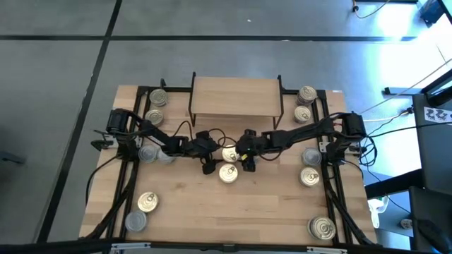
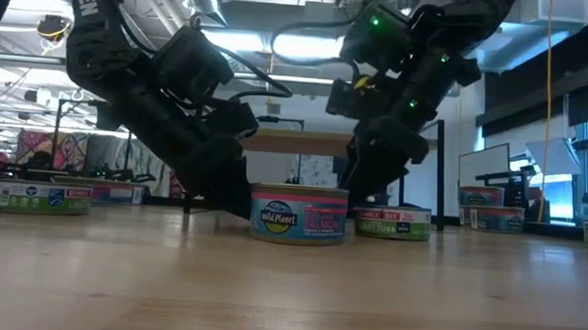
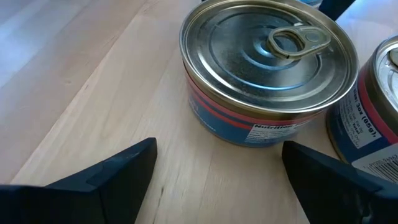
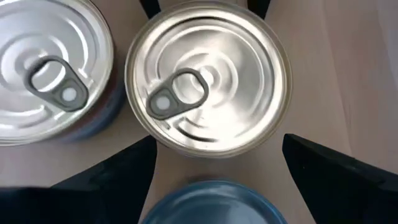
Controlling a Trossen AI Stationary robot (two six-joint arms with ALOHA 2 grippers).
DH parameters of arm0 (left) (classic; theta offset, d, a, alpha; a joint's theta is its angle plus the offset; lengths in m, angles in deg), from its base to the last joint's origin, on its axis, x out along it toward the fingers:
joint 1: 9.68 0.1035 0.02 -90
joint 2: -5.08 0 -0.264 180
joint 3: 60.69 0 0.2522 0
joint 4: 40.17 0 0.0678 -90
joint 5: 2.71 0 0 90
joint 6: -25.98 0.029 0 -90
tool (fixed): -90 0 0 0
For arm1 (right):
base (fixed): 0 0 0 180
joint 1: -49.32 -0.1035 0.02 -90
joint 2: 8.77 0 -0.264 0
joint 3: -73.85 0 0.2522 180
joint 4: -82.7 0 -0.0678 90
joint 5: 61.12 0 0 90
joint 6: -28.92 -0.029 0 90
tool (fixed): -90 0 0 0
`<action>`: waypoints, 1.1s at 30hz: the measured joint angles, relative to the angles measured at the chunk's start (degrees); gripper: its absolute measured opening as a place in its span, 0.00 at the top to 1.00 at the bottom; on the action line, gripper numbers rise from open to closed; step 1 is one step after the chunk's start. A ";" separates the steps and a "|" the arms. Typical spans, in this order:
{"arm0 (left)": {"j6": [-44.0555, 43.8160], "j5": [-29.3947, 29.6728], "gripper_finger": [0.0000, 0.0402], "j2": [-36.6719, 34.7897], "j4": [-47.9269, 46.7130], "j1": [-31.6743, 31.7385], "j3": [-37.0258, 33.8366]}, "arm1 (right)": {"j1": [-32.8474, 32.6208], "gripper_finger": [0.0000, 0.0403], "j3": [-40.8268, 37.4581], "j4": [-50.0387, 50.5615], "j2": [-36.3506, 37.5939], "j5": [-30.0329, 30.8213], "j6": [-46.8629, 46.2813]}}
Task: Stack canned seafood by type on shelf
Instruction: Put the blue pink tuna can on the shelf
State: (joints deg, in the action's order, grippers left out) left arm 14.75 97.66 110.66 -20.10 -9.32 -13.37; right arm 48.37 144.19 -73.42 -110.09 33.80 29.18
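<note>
1. My left arm reaches from the table's 9 o'clock side toward the middle, bent low, and my left gripper sits just at 9 o'clock of the two central tins.
2. Its fingers stand apart and hold nothing; a tin with a red and blue label stands on the wood just beyond them, not touched.
3. My right arm comes from the 3 o'clock side, also low, and my right gripper hangs over the same pair of tins.
4. Its fingers are spread wide and close on nothing; directly under it is a pull-ring tin, with a second tin touching or just beside it.
5. In the high view these two central tins lie at 6 o'clock of the shelf, near it but apart.
6. The shelf top carries no tin.
7. Other tins wait in small groups at the 9 o'clock side and the 3 o'clock side of the shelf, and more toward 7 o'clock and 5 o'clock of the table.
</note>
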 joint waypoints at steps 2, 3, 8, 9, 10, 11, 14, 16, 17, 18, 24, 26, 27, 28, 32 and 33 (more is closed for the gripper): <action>-0.18 -0.07 0.14 0.00 -0.01 0.00 0.00 | 0.00 0.14 0.00 -0.75 -0.32 0.00 0.02; -0.18 -0.18 0.14 0.00 -0.03 0.00 0.00 | 0.00 0.14 0.04 -1.35 -0.86 0.00 0.02; 0.05 -0.69 0.14 -0.04 -0.25 -0.22 -0.02 | 0.26 0.14 0.04 -1.61 -4.65 -0.84 -0.23; 0.07 -0.65 0.14 -0.04 -0.30 -0.29 -0.02 | 0.26 0.14 0.09 -2.17 -5.15 -0.88 -0.19; 0.11 -0.64 0.14 -0.04 -0.34 -0.33 -0.02 | 0.26 0.14 0.09 -2.93 -5.68 -0.91 -0.19; 0.11 -0.66 0.14 -0.04 -0.36 -0.37 -0.02 | 0.26 0.14 0.11 -4.01 -6.31 -0.96 -0.17; 0.52 -0.72 0.14 -0.04 -0.45 -0.37 -0.02 | 0.26 0.14 0.13 -7.31 -7.36 -1.05 -0.02; 0.95 -0.83 0.14 -0.05 -0.52 -0.40 -0.07 | 0.36 0.14 0.05 -8.83 -7.49 -1.05 0.07; 0.98 -0.90 0.14 -0.07 -0.56 -0.42 -0.07 | 0.53 0.14 -0.01 -9.64 -7.56 -1.02 0.12; 1.04 -0.94 0.14 -0.09 -0.57 -0.42 -0.09 | 0.65 0.14 -0.05 -10.45 -7.63 -1.04 0.19; 1.35 -0.99 0.14 -0.09 -0.34 -0.48 -0.17 | 0.63 0.14 -0.24 -14.63 -7.95 -0.65 1.16; 1.47 -0.95 0.14 -0.04 -0.06 -0.48 -0.18 | 0.66 0.14 -0.24 -16.47 -8.14 -0.39 1.58; 1.55 -0.98 0.14 -0.04 0.16 -0.48 -0.22 | 0.66 0.14 -0.24 -16.64 -8.08 -0.40 1.70; 1.78 -0.97 0.14 -0.02 0.33 -0.48 -0.24 | 0.66 0.14 -0.24 -16.82 -8.05 -0.39 1.74; 2.21 -0.93 0.14 0.06 1.00 -0.48 -0.31 | 0.66 0.14 -0.24 -17.17 -8.53 -0.46 1.64; 2.40 -0.93 0.14 0.07 1.05 -0.48 -0.31 | 0.63 0.14 -0.24 -17.22 -8.79 -0.48 1.60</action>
State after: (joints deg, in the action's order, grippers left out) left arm 17.15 96.74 110.73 -19.05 -9.80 -13.68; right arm 49.01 143.95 -90.64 -118.88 33.32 30.77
